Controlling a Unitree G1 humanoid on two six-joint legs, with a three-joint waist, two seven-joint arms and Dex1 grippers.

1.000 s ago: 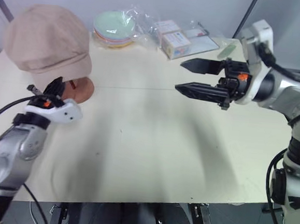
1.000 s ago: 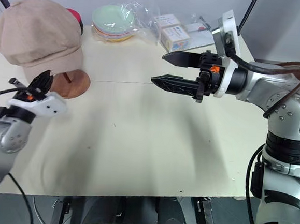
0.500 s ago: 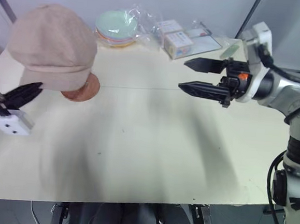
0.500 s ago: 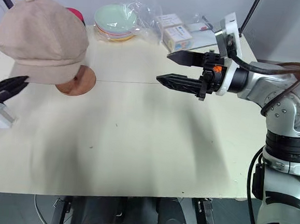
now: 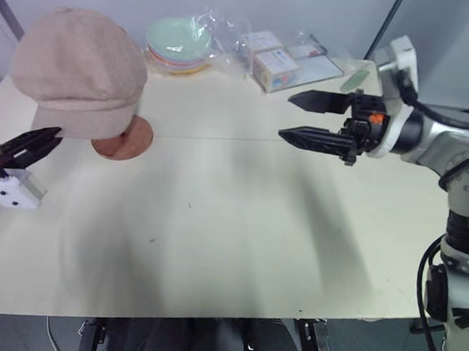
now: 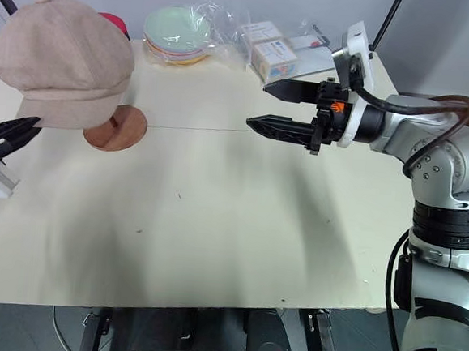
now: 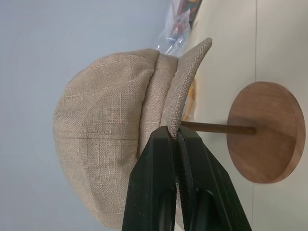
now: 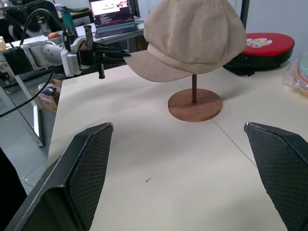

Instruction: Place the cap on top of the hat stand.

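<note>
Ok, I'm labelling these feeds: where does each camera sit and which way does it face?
Left and right eye views: on the head, looking forward and down over the table; both arms show, with the left gripper and the open right gripper.
Left wrist view: on the left wrist, looking along its own gripper at the cap brim and the hat stand.
Right wrist view: on the right wrist, looking across the table at the cap; both grippers show.
Shared: all show the cap on the hat stand.

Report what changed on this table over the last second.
The left gripper drew out from under the cap, away from the stand's base, to the robot's left, and now pinches the edge of the brim. The cap stayed on the hat stand. The right gripper stayed open above the table.
</note>
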